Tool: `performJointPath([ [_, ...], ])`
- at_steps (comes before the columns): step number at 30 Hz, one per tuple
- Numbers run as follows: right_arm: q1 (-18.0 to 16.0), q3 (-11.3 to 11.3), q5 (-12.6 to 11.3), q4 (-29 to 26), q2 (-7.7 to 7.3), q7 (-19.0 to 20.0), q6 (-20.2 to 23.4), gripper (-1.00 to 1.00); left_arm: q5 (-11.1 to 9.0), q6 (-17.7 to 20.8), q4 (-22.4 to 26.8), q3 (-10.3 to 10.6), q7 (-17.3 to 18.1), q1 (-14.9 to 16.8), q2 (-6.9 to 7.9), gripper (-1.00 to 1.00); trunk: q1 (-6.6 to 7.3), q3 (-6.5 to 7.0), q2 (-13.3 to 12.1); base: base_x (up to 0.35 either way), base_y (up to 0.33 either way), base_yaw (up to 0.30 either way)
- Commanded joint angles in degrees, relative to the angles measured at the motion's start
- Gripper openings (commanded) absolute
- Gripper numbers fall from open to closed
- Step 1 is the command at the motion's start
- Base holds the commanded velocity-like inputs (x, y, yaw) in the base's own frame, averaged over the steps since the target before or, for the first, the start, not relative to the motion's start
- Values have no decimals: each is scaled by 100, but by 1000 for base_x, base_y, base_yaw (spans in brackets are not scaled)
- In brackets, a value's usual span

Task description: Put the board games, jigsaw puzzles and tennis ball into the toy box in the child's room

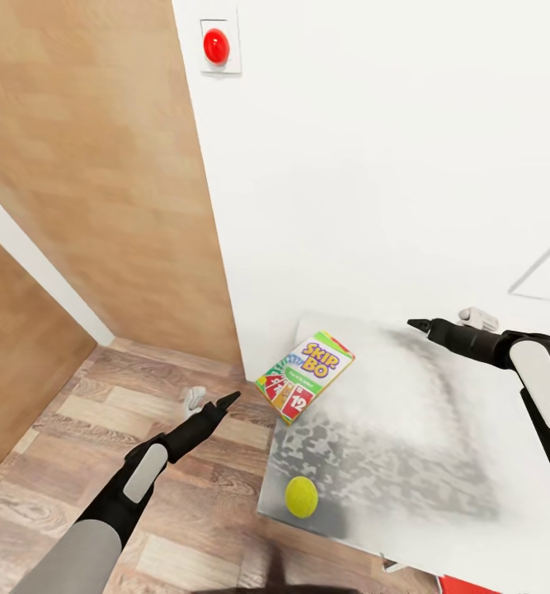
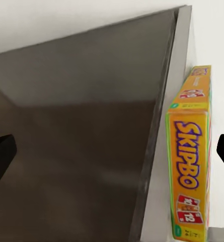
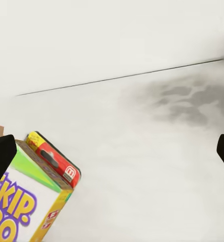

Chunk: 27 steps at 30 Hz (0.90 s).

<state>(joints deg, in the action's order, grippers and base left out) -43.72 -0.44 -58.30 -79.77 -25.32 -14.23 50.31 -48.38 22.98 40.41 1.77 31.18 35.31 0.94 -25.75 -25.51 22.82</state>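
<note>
While both arms hang free, I see the left gripper [image 1: 211, 403] spread wide off the table [image 1: 439, 462], holding nothing, and the right gripper [image 1: 448, 318] wide over its far side. Skip-Bo box [image 1: 305, 375] overhangs the table's 10 o'clock corner; tennis ball [image 1: 301, 497] sits by the 7 o'clock edge, bare tabletop between.

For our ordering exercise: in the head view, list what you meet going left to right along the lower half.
Left gripper → colourful Skip-Bo card box → round yellow-green tennis ball → right gripper
</note>
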Motion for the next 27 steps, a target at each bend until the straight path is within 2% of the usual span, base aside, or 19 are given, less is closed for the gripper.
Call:
performJointPath([
  [1, -6, 0, -58, -5, -1, -55, 18, 100, -60, 41, 3, 15, -5, 2, 5, 100, -3, -9, 10, 0, 0, -143],
  [13, -5, 7, -59, -61, 15, -60, 21, 100, -67, 47, 4, 30, 44, 22, -49, 100, -3, -9, 10, 0, 0, -187],
  [21, -5, 9, -59, -125, 17, -61, 22, 100, -66, 51, 11, 44, 83, 32, -78, 100, -3, -9, 10, 0, 0, -66],
  [27, -5, 13, -59, -151, 18, -62, 23, 100, -69, 55, 16, 180, 127, 47, -88, 100, -3, -9, 10, 0, 0, -24],
])
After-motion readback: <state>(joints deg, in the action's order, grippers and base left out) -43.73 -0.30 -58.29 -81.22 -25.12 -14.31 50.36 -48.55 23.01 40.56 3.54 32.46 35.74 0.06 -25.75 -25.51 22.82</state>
